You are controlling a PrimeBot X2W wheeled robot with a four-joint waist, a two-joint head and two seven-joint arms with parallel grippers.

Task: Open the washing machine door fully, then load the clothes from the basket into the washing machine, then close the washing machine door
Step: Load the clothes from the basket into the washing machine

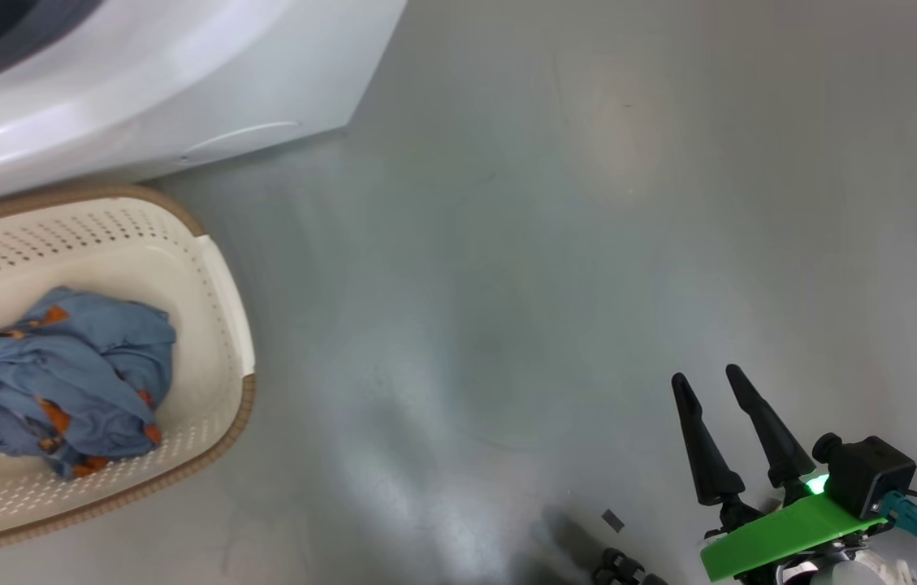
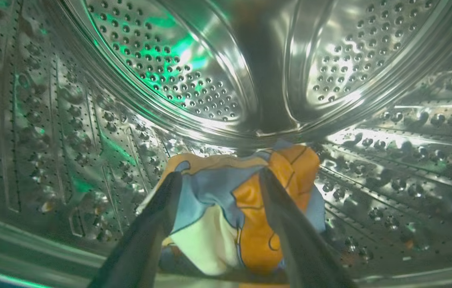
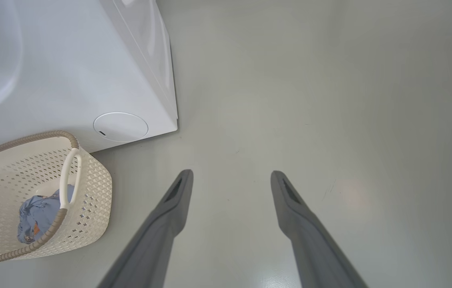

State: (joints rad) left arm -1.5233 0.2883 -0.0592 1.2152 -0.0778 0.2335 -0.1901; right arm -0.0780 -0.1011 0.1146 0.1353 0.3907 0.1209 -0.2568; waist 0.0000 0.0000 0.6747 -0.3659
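Found one garment [image 2: 246,200], blue, orange and cream, lying on the lower wall of the steel drum [image 2: 169,60] inside the washing machine [image 1: 141,106]. Observed left gripper [image 2: 221,174] released, fingers [image 2: 145,232] spread either side of that garment; cannot tell whether touching it. Recorded remaining clothes [image 1: 60,378], a blue bundle with orange prints, in the basket [image 1: 222,284], just beside the machine's front on the grey floor [image 1: 547,244]. Noted right gripper [image 1: 710,375] released, grasping nothing, above bare floor, well apart from the basket.
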